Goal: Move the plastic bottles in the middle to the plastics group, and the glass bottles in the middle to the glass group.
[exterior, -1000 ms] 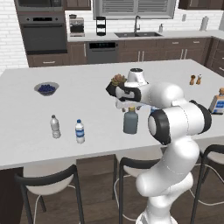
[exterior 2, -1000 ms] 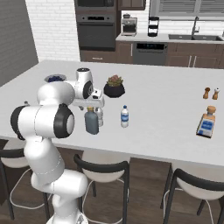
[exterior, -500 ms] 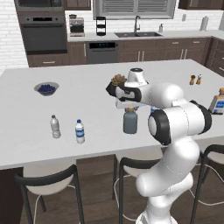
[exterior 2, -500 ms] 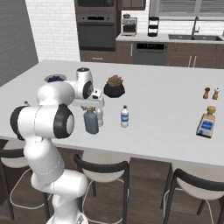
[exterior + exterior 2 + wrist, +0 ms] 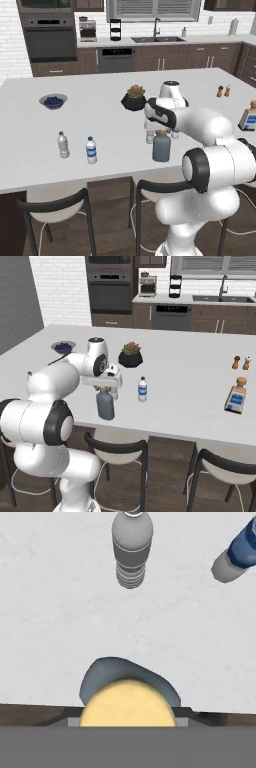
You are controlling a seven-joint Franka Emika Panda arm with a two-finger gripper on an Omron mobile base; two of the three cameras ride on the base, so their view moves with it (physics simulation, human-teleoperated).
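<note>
The squat grey-blue glass bottle (image 5: 161, 148) (image 5: 105, 406) stands near the counter's front edge. My gripper (image 5: 161, 128) (image 5: 106, 387) hangs straight over its tan stopper (image 5: 127, 706), closed on the stopper. Just beyond stand the plain plastic bottle (image 5: 149, 135) (image 5: 131, 554) and the blue-labelled one (image 5: 142, 389) (image 5: 241, 552), both partly hidden by my arm in the left base view. At the left, the plastics group has a plain bottle (image 5: 63, 145) and a blue-labelled bottle (image 5: 91, 150). The squarish pale glass bottle (image 5: 248, 116) (image 5: 236, 396) stands at the right.
A potted plant (image 5: 134, 98) (image 5: 130, 355) sits behind the middle bottles. A bowl of blueberries (image 5: 53, 101) (image 5: 63, 347) lies far left. Two brown shakers (image 5: 223, 91) (image 5: 241, 362) stand behind the squarish bottle. Stools (image 5: 50, 210) line the counter's front.
My gripper has moved the grey-blue bottle toward the counter's front edge. The other bottles have not moved.
</note>
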